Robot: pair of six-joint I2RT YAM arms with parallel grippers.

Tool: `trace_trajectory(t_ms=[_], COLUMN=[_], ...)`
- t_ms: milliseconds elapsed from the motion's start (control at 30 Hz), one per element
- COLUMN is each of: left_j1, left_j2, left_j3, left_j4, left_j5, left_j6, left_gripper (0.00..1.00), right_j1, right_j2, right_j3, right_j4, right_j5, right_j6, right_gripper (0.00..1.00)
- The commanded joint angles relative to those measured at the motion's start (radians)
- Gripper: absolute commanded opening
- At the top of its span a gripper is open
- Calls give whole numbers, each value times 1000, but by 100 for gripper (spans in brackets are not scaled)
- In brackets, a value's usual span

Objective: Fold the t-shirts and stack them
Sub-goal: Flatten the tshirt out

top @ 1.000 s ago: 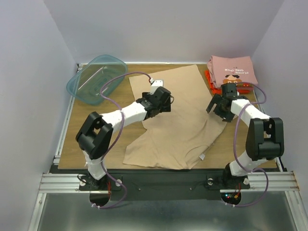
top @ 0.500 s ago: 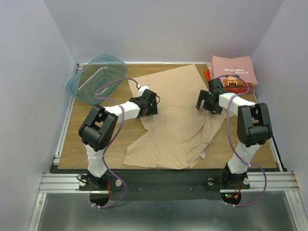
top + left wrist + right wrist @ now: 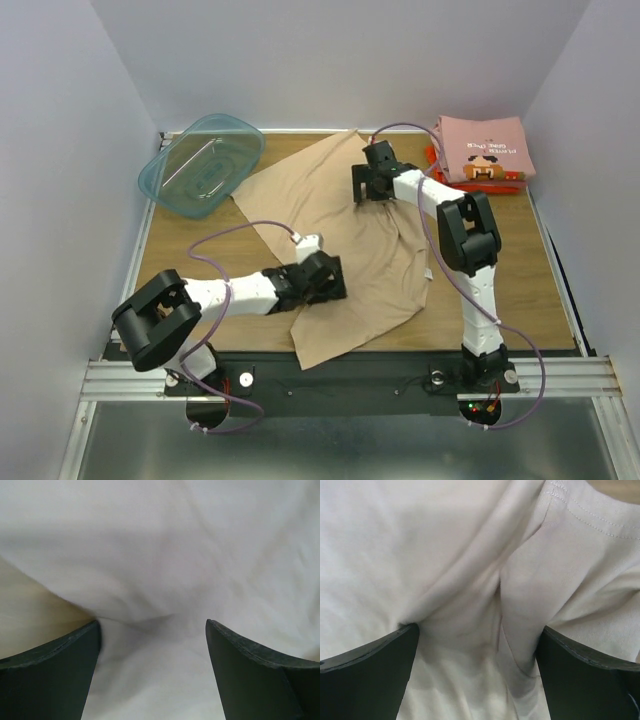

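The tan t-shirt (image 3: 335, 215) lies rumpled and diagonal across the middle of the table. My left gripper (image 3: 327, 280) is low over its near part, jaws wide apart, with cloth bunched between the fingers in the left wrist view (image 3: 151, 625). My right gripper (image 3: 368, 184) is on the shirt's far part, jaws also wide apart over creased cloth and a hem seam (image 3: 477, 627). The folded pink t-shirt (image 3: 483, 148) with its cartoon print lies at the far right on top of the red-orange t-shirt (image 3: 437, 166).
A translucent teal tub (image 3: 200, 163) sits at the far left corner, touching the shirt's far-left edge. Bare wooden table (image 3: 500, 270) shows to the right and at the near left. Grey walls close in on three sides.
The left gripper has moved toward the near edge and the right gripper left and farther away. The tan shirt has swung round with them and now lies diagonal and more bunched.
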Motion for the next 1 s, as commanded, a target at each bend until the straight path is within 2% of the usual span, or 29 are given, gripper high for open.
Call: trace_trajectory(t_ms=[0, 67, 167, 233, 267, 400, 467, 533, 633, 700, 800, 900, 967], left_j1=[-196, -257, -273, -273, -273, -265, -253, -211, -89, 23, 123, 230, 308], left_j2=[18, 9, 0, -16, -20, -36, -42, -54, -66, -65, -48, 59, 130], left_j3=[-35, 11, 75, 130, 153, 268, 311, 328, 331, 340, 365, 435, 484], left_j4=[-112, -135, -217, -262, -311, -403, -429, -432, -417, -373, -285, -196, -176], left_j5=[190, 161, 92, 9, -20, -147, -195, -213, -200, -183, -168, -120, -48], left_j6=[-231, -236, -223, -207, -193, -173, -151, -122, -58, 3, 112, 215, 249], left_gripper=[96, 96, 96, 96, 97, 98, 98, 98, 98, 98, 98, 99, 98], right_j1=[66, 95, 110, 109, 109, 109, 109, 109, 110, 110, 116, 147, 158], right_j2=[83, 63, 24, -25, -45, -161, -216, -311, -451, -523, -635, -726, -764], right_j3=[77, 106, 184, 206, 204, 117, 30, -89, -245, -405, -551, -755, -819], right_j4=[-78, -75, -77, -78, -78, -78, -78, -77, -75, -74, -52, -12, 17], right_j5=[-28, -93, -181, -154, -84, 18, 21, 20, 12, -6, -72, -130, -175], right_j6=[-113, -149, -150, -104, -88, -38, -18, 28, 132, 195, 268, 329, 352], right_gripper=[100, 100, 100, 100, 100, 100, 100, 100, 100, 100, 100, 100, 100])
